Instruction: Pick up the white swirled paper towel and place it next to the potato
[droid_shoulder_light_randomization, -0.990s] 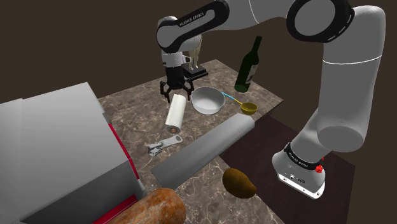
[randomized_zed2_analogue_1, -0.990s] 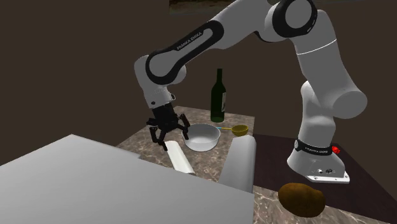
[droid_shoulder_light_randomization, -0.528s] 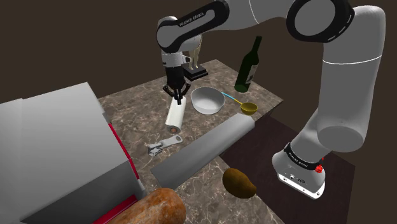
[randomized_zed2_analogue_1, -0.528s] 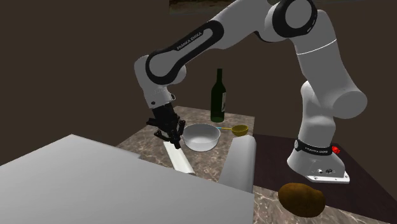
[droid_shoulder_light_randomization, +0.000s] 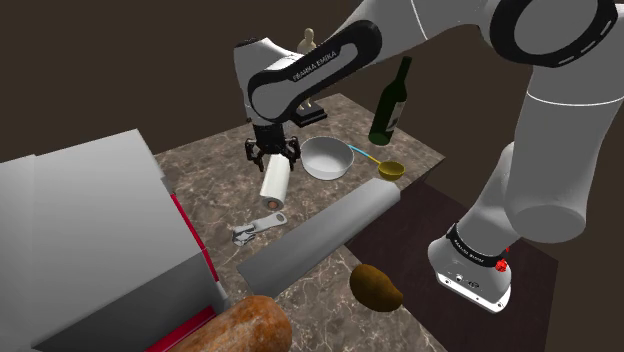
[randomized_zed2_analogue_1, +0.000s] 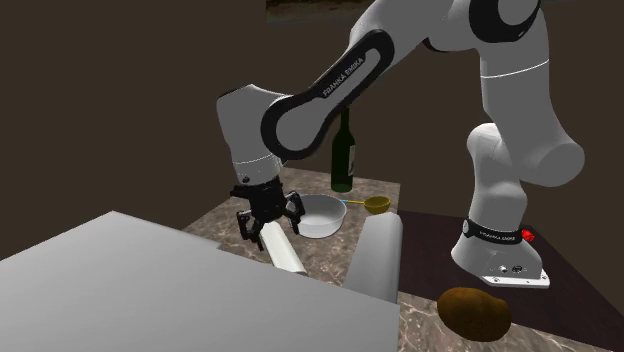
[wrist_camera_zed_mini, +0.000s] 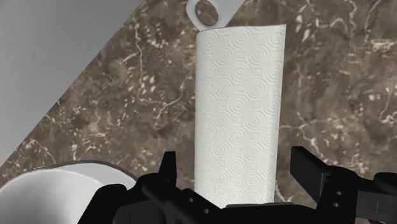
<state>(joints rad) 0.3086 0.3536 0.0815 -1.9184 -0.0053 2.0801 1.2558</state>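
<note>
Cylindrical towel roll (wrist_camera_zed_mini: 238, 108), white with embossed swirls, lies on brown marbled desk (wrist_camera_zed_mini: 114, 108), open end effector (wrist_camera_zed_mini: 234, 154) astride its far end.

Bowl (droid_shoulder_light_randomization: 325, 158) crowds the paper towel (droid_shoulder_light_randomization: 275, 182) — grey ridge (droid_shoulder_light_randomization: 320, 232) bars the potato (droid_shoulder_light_randomization: 376, 287).

White capitals reading "FRANKA EMIKA" run along the dark band (droid_shoulder_light_randomization: 311, 62) on the white robot arm's forearm, legible in both the shoulder and second exterior views. The dark ring (droid_shoulder_light_randomization: 472, 251) around the arm's foot carries small white lettering, too small to read.
</note>
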